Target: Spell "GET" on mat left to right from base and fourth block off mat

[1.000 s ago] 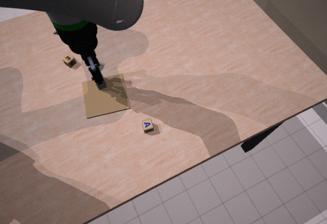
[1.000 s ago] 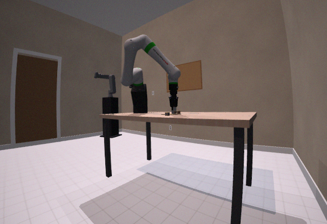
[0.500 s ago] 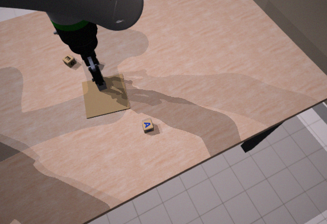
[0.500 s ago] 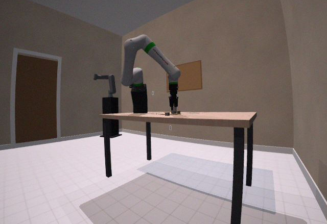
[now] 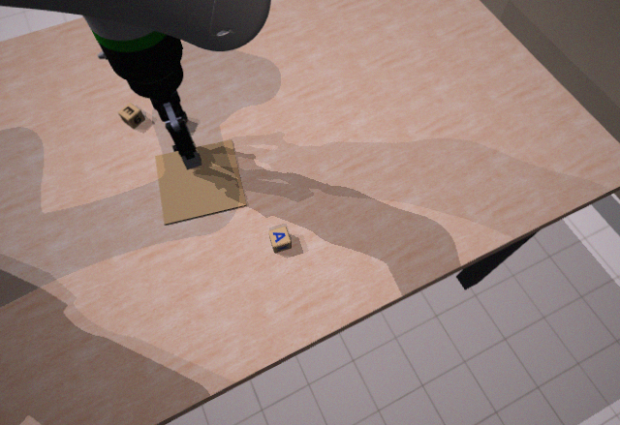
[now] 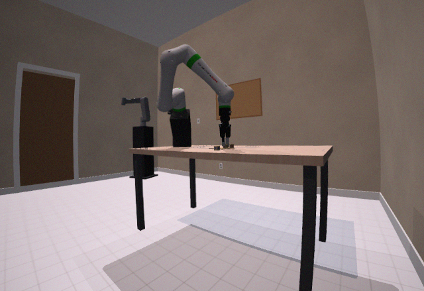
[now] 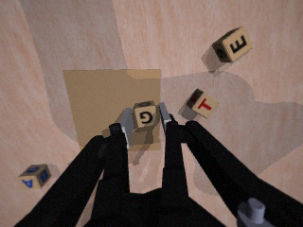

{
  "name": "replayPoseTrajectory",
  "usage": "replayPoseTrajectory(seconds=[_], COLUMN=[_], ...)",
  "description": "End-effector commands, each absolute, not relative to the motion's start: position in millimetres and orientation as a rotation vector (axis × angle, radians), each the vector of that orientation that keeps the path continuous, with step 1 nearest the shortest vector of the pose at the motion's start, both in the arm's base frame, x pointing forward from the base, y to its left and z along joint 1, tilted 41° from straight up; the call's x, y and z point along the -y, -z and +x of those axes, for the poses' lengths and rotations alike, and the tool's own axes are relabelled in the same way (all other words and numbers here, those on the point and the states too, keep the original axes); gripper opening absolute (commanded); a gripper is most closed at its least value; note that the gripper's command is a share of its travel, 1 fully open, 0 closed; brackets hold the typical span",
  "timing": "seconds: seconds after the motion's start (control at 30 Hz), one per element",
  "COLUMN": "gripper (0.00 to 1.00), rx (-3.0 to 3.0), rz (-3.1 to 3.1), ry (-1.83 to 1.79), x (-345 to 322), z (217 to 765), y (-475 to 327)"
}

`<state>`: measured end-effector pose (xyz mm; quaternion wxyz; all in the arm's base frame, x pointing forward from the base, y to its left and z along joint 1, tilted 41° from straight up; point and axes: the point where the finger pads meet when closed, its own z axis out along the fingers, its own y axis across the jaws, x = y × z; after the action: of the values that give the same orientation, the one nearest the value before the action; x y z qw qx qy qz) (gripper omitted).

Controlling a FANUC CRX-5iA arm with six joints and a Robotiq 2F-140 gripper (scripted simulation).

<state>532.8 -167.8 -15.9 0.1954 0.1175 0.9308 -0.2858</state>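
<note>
The tan mat (image 7: 112, 106) lies flat on the table and also shows in the top view (image 5: 200, 182). The G block (image 7: 145, 115) sits on the mat near one edge, letter up. My gripper (image 7: 146, 113) is low over it, with a finger on each side and a small gap to the block, so it is open. The T block (image 7: 203, 105) lies on the table just beside the mat. The E block (image 7: 233, 44) (image 5: 131, 115) lies farther off. The A block (image 5: 279, 238) lies off the mat on the other side. In the top view my gripper (image 5: 191, 160) hides the G and T blocks.
The arm's big link (image 5: 150, 0) hangs over the table's far left in the top view. The table's front edge runs diagonally below the A block. A second small arm on a pedestal (image 6: 143, 123) stands beyond the table.
</note>
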Motion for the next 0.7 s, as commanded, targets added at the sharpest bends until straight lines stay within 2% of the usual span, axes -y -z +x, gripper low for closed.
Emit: replayPoseTrajectory(seconds=[0.0,0.67], gripper=[0.28,0.28], rx=[-2.608,-2.608], rz=[0.329,0.329], ry=[0.801,0.801], x=[158,122], z=[528,509], y=[3,-44])
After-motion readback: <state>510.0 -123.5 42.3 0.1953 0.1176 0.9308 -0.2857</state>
